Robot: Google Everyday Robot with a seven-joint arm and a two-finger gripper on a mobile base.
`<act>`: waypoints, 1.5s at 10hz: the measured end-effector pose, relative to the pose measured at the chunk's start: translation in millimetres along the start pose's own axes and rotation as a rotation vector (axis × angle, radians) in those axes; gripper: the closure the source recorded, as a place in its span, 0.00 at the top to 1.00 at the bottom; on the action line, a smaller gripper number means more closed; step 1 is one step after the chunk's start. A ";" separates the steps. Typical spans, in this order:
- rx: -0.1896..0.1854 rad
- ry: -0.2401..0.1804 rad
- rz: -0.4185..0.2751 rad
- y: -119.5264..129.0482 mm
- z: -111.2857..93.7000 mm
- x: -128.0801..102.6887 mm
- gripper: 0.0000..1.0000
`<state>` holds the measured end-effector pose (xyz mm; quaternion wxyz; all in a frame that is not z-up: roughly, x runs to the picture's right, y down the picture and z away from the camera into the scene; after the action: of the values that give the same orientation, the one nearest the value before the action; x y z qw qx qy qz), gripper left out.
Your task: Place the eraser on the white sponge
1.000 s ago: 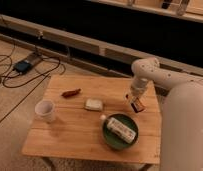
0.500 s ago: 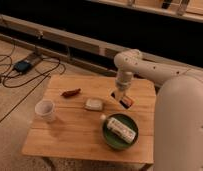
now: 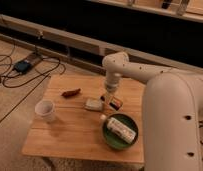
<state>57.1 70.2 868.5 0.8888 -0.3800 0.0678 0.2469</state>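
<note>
Grips the eraser [image 3: 115,104] in the closed claw [image 3: 110,99], low over the middle of the counter [image 3: 70,137], hanging from the pale arm [image 3: 145,75] that reaches in from the right. Sits much farther left than a second ago: back then hovered over the right side of the counter, well apart from the white sponge [image 3: 93,104]; now hangs just right of it, with the eraser close beside the sponge's right end. Cannot tell whether the two already touch. Means the carry looks nearly over and the placing not yet done, since the eraser is beside the sponge, not on top. Probably calls for a small shift left to centre over the sponge, then a short drop and a release. Leaves the rest alone: white cup [image 3: 45,109] at the near left, reddish chili-shaped piece [image 3: 71,93] to the far left of the sponge, green bowl [image 3: 109,141] with a pale bottle [image 3: 121,128] at the near right.
</note>
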 end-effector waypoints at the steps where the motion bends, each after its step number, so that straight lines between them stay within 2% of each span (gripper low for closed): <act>1: 0.001 0.002 -0.002 -1.2 7.2 -4.0 0.00; 4: 0.010 0.002 -0.023 1.5 17.6 -20.5 0.00; 7: 0.024 -0.023 -0.086 22.4 14.0 -49.9 0.00; 11: 0.035 -0.081 -0.155 45.4 13.1 -76.0 0.00; 15: 0.056 -0.133 -0.206 40.6 19.2 -88.5 0.00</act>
<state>-41.0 73.4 883.2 0.9223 -0.3428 -0.0240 0.1768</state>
